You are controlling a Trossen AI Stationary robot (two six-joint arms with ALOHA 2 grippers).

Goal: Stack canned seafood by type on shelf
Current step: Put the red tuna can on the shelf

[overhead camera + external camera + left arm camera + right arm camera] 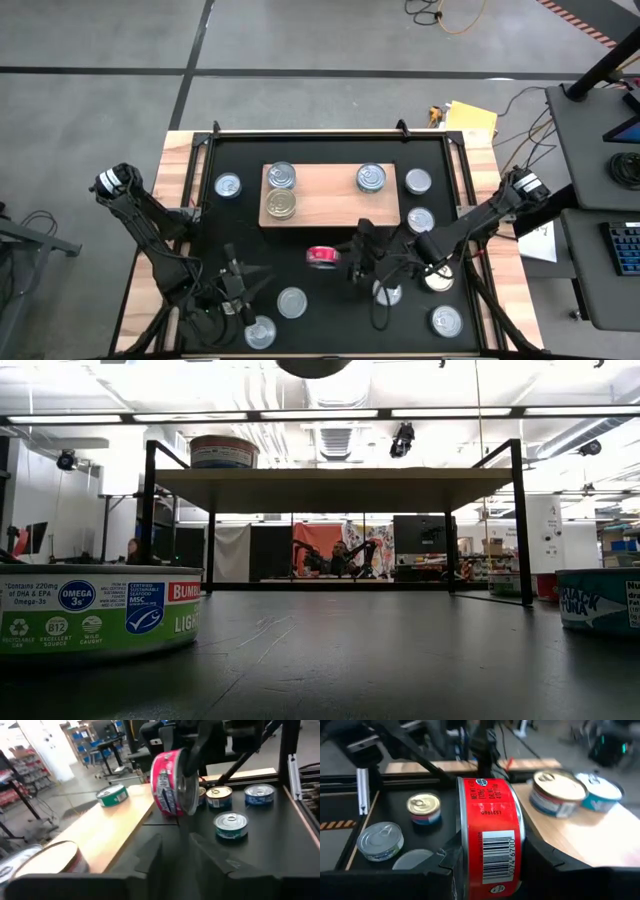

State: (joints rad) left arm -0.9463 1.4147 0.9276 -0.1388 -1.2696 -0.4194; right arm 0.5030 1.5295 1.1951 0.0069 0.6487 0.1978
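Observation:
A red-labelled can (324, 257) of the canned seafood hangs above the black mat just in front of the shelf (330, 205), with my right gripper (347, 262) shut on it. The light-wood shelf carries two cans at its left end (281, 190) and one at its right end (371, 178). Several silver-lidded cans (292, 302) stand on their bases on the mat around it. My left gripper (238, 285) hovers at the near left, open and empty, its fingers (150, 852) pointing toward the red can (170, 782). My right gripper pinches the red can by its two flat ends, one finger (449, 860) on each, with the lid end (189, 782) facing sideways. The fingers come roughly level from the table's right side. The can stands on edge with its label (490, 835) toward the wrist, lifted clear of the mat.
Loose cans stand at the mat's right (421, 220), near right (446, 321) and near left (260, 332), and one stands far left (228, 185). The middle of the shelf top (325, 185) is bare. A black frame rail (330, 133) borders the mat's far edge.

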